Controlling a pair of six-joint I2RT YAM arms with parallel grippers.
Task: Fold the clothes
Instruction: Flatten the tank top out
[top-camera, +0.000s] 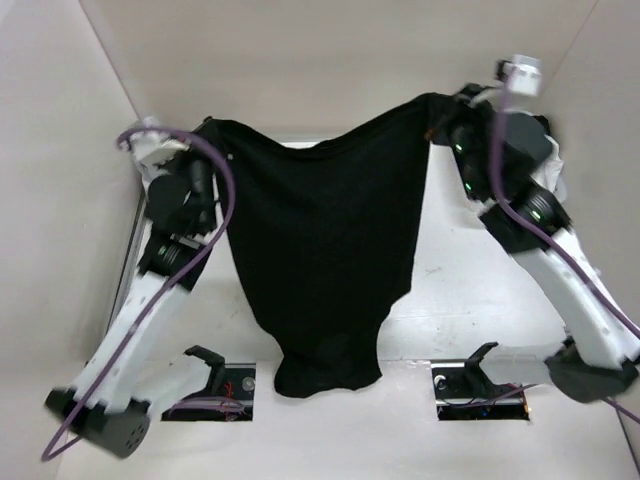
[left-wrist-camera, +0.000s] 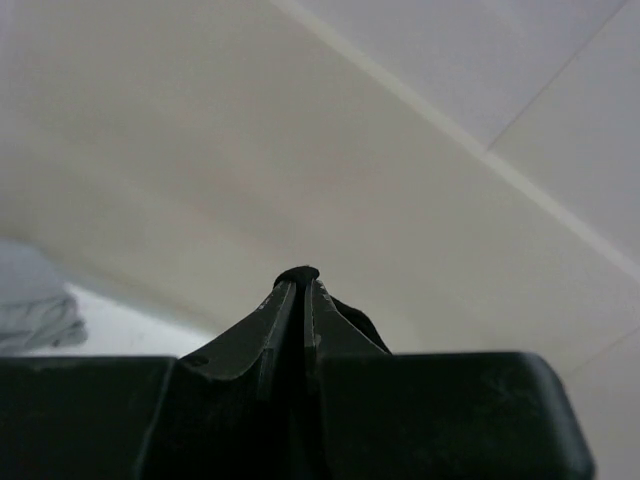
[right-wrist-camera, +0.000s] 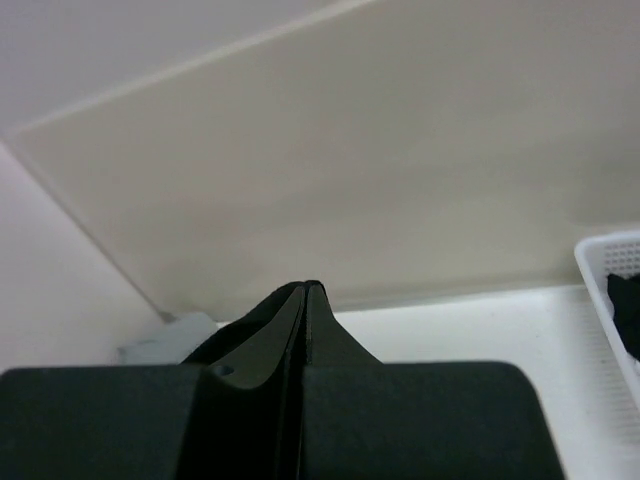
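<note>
1. two grippers hold one black garment (top-camera: 320, 250) up between them, spread wide above the white table (top-camera: 470, 290).
2. left gripper (top-camera: 207, 127) is clamped on the garment's upper left corner; in the left wrist view its jaws sit nearly together, with a small fold of black cloth poking out at the tips.
3. right gripper (top-camera: 437, 105) is pinched on the upper right corner; in the right wrist view its jaws press tight, and the cloth between them is hard to make out.
4. the garment's top edge sags in a curve between the two held corners.
5. the cloth narrows downward, its lower end between the two arm bases; i cannot tell whether it touches the table.
6. a crumpled light grey cloth (left-wrist-camera: 35, 305) lies at the left of the left wrist view.
7. a white basket (right-wrist-camera: 600, 275) with a perforated wall stands at the right of the right wrist view, with something dark inside.
</note>
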